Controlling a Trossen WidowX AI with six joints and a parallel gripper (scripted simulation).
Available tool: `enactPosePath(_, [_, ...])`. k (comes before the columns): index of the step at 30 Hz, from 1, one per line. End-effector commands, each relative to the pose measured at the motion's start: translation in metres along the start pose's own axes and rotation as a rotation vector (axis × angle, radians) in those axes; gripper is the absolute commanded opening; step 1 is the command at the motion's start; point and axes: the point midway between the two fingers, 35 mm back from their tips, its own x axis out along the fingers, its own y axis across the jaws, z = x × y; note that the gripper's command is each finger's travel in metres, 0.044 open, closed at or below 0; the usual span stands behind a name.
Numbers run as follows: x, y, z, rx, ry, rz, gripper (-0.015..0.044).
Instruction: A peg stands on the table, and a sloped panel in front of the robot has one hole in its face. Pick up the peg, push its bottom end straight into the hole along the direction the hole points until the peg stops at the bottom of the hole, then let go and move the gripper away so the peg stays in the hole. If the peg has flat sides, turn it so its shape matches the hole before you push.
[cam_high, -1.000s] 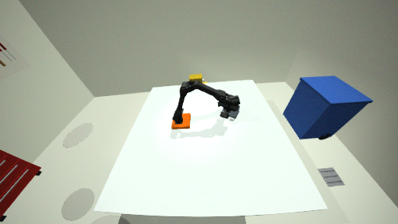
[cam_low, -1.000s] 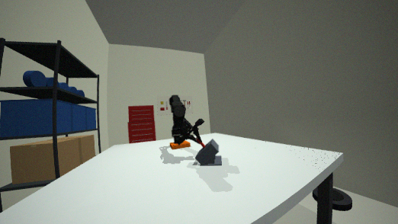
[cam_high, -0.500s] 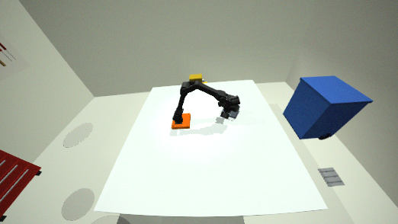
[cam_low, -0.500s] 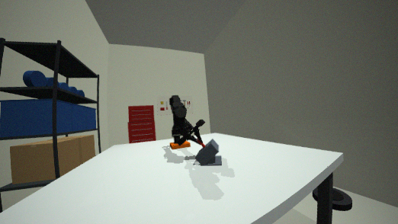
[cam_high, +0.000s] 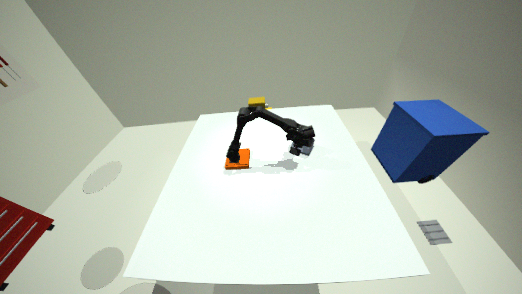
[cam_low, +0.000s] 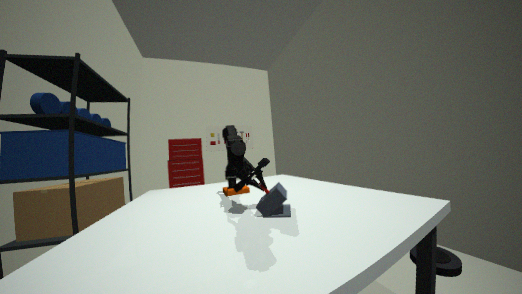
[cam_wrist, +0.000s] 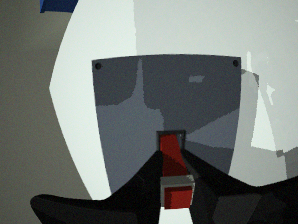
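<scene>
The red square-sided peg (cam_wrist: 173, 162) (cam_low: 266, 190) is between my fingers. Its top end, with a grey band, faces the wrist camera. My gripper (cam_wrist: 170, 156) (cam_low: 264, 187) is shut on it, over the lower part of the panel's face. The grey sloped panel (cam_wrist: 210, 100) (cam_low: 274, 198) (cam_high: 306, 148) has one square hole with a dark rim (cam_wrist: 158, 141). The peg's far end is at the hole's mouth in the wrist view, with a narrow dark gap on its right side. How far it is inside cannot be told. The peg is hidden in the top view.
The panel's flat foot (cam_low: 283, 211) rests on the white table (cam_high: 260, 235) (cam_low: 175, 250). The arm stands on an orange base (cam_high: 243, 159) (cam_low: 242, 190). A blue bin (cam_high: 410, 145) is beyond the table's right edge in the top view.
</scene>
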Motion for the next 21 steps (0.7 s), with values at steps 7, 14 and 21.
enactPosePath(7, [0.0016,-0.0008,-0.0001,-0.001,0.001,0.000,0.0000])
enactPosePath(14, [0.0016,-0.0008,-0.0001,-0.001,0.001,0.000,0.0000])
enactPosePath(21, [0.0016,-0.0008,-0.0001,-0.001,0.001,0.000,0.0184])
